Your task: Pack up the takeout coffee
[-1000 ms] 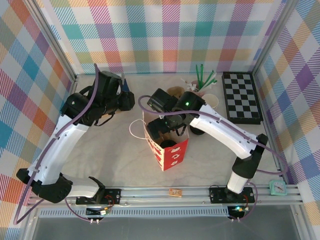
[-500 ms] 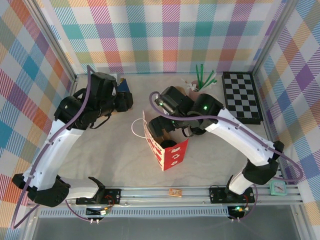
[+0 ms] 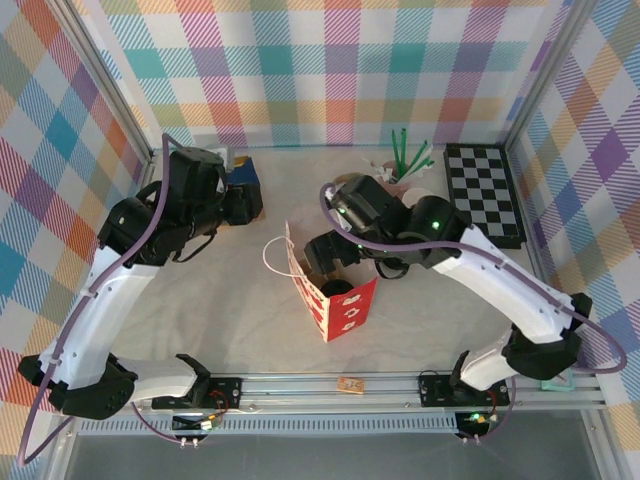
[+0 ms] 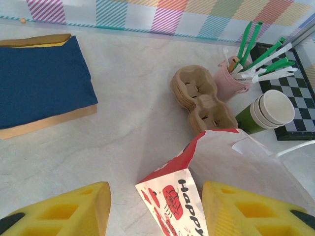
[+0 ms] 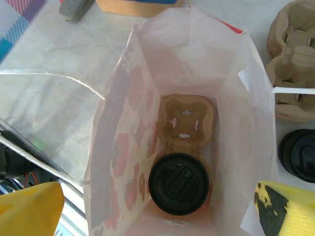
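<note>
The takeout coffee (image 5: 178, 183), seen by its round black lid, stands in one socket of a brown cardboard carrier (image 5: 186, 120) at the bottom of the red-and-white paper bag (image 5: 123, 147). My right gripper (image 5: 157, 216) hovers open straight above the bag's mouth, with one yellow finger off each side of it. In the top view that gripper (image 3: 323, 262) is over the bag (image 3: 340, 305). My left gripper (image 4: 155, 201) is open, and it is well clear of the bag (image 4: 172, 194). From above, the left gripper (image 3: 256, 203) sits left of the bag.
A blue pad (image 4: 42, 83) lies at the back left. Behind the bag are a stack of cardboard carriers (image 4: 202, 101), a pink cup of cutlery (image 4: 231, 81), stacked lidless cups (image 4: 270, 108) and a checkerboard (image 3: 483, 195). Loose black lids (image 5: 300, 155) lie right of the bag.
My left gripper's jaws have widened. The right arm has swung its elbow outward while its gripper stays over the bag.
</note>
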### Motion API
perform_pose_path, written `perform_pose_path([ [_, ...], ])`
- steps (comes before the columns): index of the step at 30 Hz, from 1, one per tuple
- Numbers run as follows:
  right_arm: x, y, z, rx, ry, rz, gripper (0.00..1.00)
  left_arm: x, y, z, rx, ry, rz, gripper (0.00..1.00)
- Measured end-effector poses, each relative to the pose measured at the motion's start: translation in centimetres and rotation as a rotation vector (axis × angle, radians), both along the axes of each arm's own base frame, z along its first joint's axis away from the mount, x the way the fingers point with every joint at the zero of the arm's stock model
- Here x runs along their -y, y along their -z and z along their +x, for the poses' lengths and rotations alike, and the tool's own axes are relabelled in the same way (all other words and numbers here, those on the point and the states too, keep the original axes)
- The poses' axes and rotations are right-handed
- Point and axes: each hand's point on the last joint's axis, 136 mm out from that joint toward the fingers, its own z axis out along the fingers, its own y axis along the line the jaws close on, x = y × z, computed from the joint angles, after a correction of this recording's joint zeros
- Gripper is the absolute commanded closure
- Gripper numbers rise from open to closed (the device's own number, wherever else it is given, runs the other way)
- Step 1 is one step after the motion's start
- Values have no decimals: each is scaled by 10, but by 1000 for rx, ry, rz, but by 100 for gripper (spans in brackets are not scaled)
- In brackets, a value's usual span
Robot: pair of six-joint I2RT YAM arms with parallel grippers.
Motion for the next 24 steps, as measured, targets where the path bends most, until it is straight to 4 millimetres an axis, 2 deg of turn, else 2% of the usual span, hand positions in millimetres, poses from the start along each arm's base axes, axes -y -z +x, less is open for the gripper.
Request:
perform_pose_path([
  [6, 9, -21, -6, 36, -5, 72, 1, -3, 1, -5, -11, 0, 8, 46],
  [13, 14, -28, -14, 47, -30, 106, 1, -10, -5, -15, 15, 0, -10, 46],
  [24, 35, -41, -34, 84, -77, 188, 1, -18, 12, -28, -2, 3, -2, 45],
])
